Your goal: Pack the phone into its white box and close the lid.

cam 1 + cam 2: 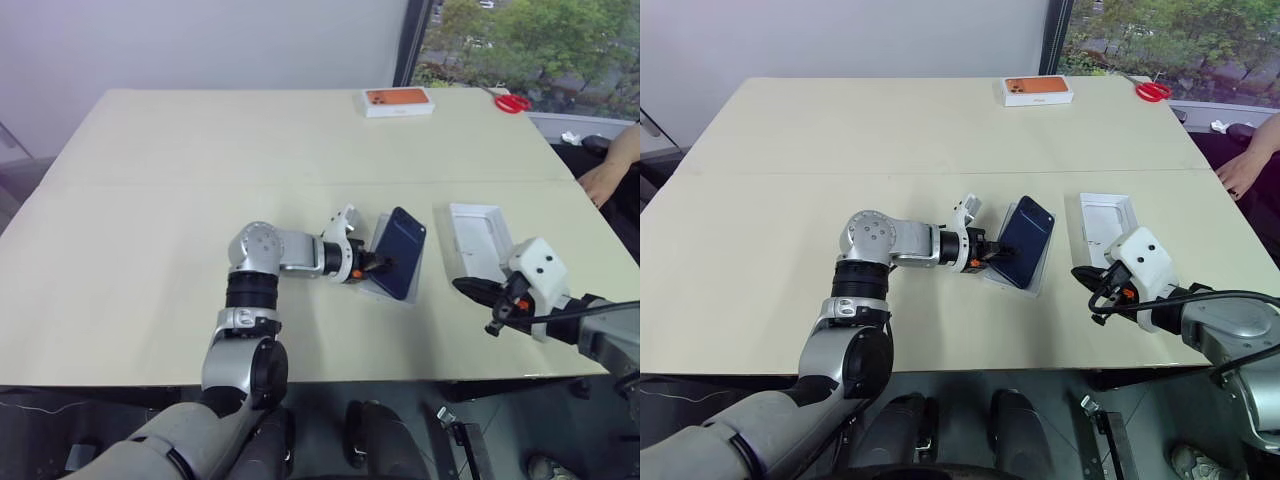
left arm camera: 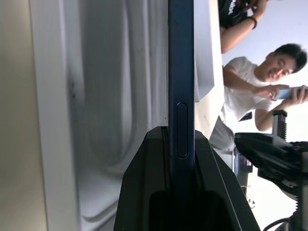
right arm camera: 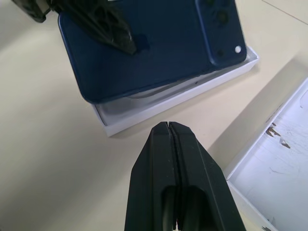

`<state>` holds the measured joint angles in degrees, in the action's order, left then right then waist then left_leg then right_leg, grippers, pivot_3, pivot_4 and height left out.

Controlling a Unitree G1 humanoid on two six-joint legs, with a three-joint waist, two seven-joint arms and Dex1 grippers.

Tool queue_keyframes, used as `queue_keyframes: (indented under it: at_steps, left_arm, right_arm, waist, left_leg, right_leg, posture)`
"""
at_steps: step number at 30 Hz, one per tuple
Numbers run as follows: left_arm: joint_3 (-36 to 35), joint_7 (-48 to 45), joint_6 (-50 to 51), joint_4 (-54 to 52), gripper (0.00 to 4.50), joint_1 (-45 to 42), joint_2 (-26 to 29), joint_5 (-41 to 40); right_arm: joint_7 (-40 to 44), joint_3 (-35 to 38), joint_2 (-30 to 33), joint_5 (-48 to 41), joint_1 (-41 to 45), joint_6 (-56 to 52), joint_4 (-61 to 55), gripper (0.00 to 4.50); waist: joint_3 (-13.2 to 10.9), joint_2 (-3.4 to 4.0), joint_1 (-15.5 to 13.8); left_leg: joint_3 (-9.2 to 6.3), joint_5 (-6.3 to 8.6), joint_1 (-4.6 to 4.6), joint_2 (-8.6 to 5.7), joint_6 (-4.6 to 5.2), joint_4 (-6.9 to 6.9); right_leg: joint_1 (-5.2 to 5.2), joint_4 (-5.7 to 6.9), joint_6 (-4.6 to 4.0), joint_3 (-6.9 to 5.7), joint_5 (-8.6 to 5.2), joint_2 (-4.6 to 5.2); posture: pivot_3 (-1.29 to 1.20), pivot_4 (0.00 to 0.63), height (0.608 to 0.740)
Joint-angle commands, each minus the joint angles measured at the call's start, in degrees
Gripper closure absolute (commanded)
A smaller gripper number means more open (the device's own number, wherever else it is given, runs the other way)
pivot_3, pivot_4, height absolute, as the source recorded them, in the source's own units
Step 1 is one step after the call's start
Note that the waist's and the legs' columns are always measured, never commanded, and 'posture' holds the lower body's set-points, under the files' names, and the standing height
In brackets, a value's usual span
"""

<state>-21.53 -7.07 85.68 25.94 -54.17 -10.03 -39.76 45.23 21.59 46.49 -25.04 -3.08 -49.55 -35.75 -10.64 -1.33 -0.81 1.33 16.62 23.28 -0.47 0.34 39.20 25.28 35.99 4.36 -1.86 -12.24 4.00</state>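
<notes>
Beige table (image 1: 150, 250): glossy navy phone (image 1: 398, 252) tilted over white box (image 3: 159, 107).

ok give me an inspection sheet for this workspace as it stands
surface: cream table, a seam running across it
job's things: phone held tilted over the white box; lid lying inside-up at the robot's right
clutter: orange-topped box and red scissors at the far edge
hands: left hand shut on the phone's edge; right hand shut and empty, near the lid
cables: black cable along the right arm
surroundings: window with trees; a person's hand on the table's right edge
</notes>
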Motion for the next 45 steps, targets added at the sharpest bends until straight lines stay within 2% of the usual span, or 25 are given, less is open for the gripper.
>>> queue_keyframes:
  at_steps: [1, 2, 3, 9, 10, 20, 33, 36, 38, 40, 43, 45]
  left_arm:
    - [0.0, -0.5, 0.1, -2.0, 4.02, -0.9, -0.9, -0.8]
    - [0.0, -0.6, 0.1, -2.1, 3.50, -0.8, -1.0, -0.7]
    - [0.1, -0.7, 0.1, -2.1, 3.18, -0.7, -1.0, -0.6]
    - [1.2, -2.4, 1.0, -3.9, 0.13, -0.5, -0.6, -1.4]
    - [1.8, -3.1, 1.4, -4.6, 0.03, -0.4, -0.2, -1.6]
    - [5.6, -7.2, 4.7, -9.2, 0.03, 0.1, 3.4, -1.7]
    - [0.4, -7.8, 6.8, -12.9, 0.03, -4.2, 10.7, -4.0]
    - [-0.1, -7.7, 5.5, -13.2, 0.03, -4.6, 12.8, -2.5]
    - [1.9, -8.2, 2.1, -14.1, 0.03, -3.6, 14.5, -1.1]
    - [11.3, -11.3, -6.4, -17.6, 0.03, 0.5, 19.4, 3.9]
    - [22.5, -16.0, -17.7, -22.6, 0.93, 6.6, 24.2, 9.6]
    - [28.4, -18.9, -21.5, -24.5, 1.93, 9.1, 26.4, 12.0]
  right_arm:
    - [-0.6, 0.9, 1.1, -0.6, 0.4, 1.4, -1.1, 4.50]
    - [-0.7, 0.7, 1.1, -0.6, 0.5, 1.4, -1.1, 4.50]
    - [-0.8, 0.6, 1.0, -0.6, 0.5, 1.5, -1.1, 4.50]
    - [-1.2, -0.1, 1.2, -0.7, 0.9, 1.9, -1.0, 4.50]
    - [-1.2, -0.2, 1.2, -0.7, 1.0, 1.9, -1.0, 4.50]
    - [-1.3, -1.0, 1.4, -0.7, 1.7, 2.3, -0.6, 4.50]
    - [-1.9, -2.3, 1.0, -0.5, 2.2, 3.0, -0.2, 4.50]
    - [-2.4, -3.2, 0.9, -0.3, 3.1, 3.1, 0.3, 4.50]
    - [-2.9, -3.8, 0.9, 0.0, 3.7, 2.9, 0.7, 4.50]
    - [-5.4, -6.0, 0.6, 1.9, 5.4, 2.2, 2.1, 4.50]
    - [-9.2, -9.3, -0.3, 3.7, 8.4, -1.0, 5.2, 4.50]
    - [-10.3, -10.5, -0.7, 3.8, 9.4, -2.5, 6.2, 4.50]
  waist:
    - [0.0, 0.00, 0.0]
    - [0.0, 0.00, 0.0]
    - [0.0, 0.00, 0.0]
    - [0.0, 0.01, 0.0]
    - [0.0, 0.01, 0.0]
    - [0.0, 0.02, 0.0]
    - [0.0, 0.03, 0.0]
    - [0.0, 0.03, 0.0]
    - [0.0, 0.03, 0.0]
    - [0.0, 0.04, 0.3]
    - [0.1, 0.18, 0.3]
    - [0.1, 0.17, -0.1]
  left_leg:
    - [0.00, 0.00, 0.00, 0.00, 0.00, 0.00]
    - [0.00, 0.00, 0.00, 0.00, 0.00, 0.00]
    - [0.00, 0.00, 0.00, 0.00, 0.00, 0.00]
    - [0.00, 0.00, -0.01, 0.00, -0.01, 0.01]
    - [0.00, 0.00, -0.02, 0.00, -0.01, 0.01]
    - [0.00, -0.01, -0.04, 0.00, -0.01, 0.02]
    - [0.00, -0.01, -0.05, 0.00, -0.02, 0.03]
    - [0.00, -0.01, -0.06, 0.00, -0.02, 0.04]
    - [0.01, -0.02, -0.06, 0.00, -0.03, 0.04]
    - [0.00, -0.02, -0.08, 0.00, -0.04, 0.04]
    - [0.16, -0.04, -0.39, 0.05, -0.07, -0.06]
    - [0.16, -0.05, -0.40, 0.07, -0.09, -0.06]
  right_leg:
    - [0.00, 0.00, 0.00, 0.00, 0.00, 0.00]
    - [0.00, 0.00, 0.00, 0.00, 0.00, 0.00]
    - [0.00, 0.00, 0.00, 0.00, 0.00, 0.00]
    - [-0.01, 0.01, 0.00, 0.00, 0.00, 0.00]
    - [-0.02, 0.01, 0.00, 0.00, 0.00, 0.00]
    - [-0.04, 0.03, 0.00, 0.01, 0.00, -0.01]
    - [-0.04, 0.08, 0.00, 0.01, 0.00, 0.00]
    - [-0.04, 0.09, 0.00, 0.01, 0.01, 0.01]
    - [-0.05, 0.09, 0.00, 0.01, 0.01, 0.01]
    - [-0.04, 0.11, -0.01, 0.01, 0.01, 0.00]
    - [-0.19, 0.15, -0.03, 0.16, 0.01, 0.01]
    - [-0.23, 0.14, -0.05, 0.20, 0.01, 0.02]
  posture:
    - [0.00, 0.150, 0.740]
    - [0.00, 0.150, 0.740]
    - [0.00, 0.150, 0.740]
    - [0.00, 0.150, 0.740]
    - [0.00, 0.150, 0.740]
    - [0.00, 0.150, 0.740]
    - [0.00, 0.150, 0.740]
    - [0.00, 0.150, 0.740]
    - [0.00, 0.150, 0.740]
    - [0.00, 0.150, 0.740]
    - [0.00, 0.150, 0.740]
    - [0.00, 0.150, 0.740]
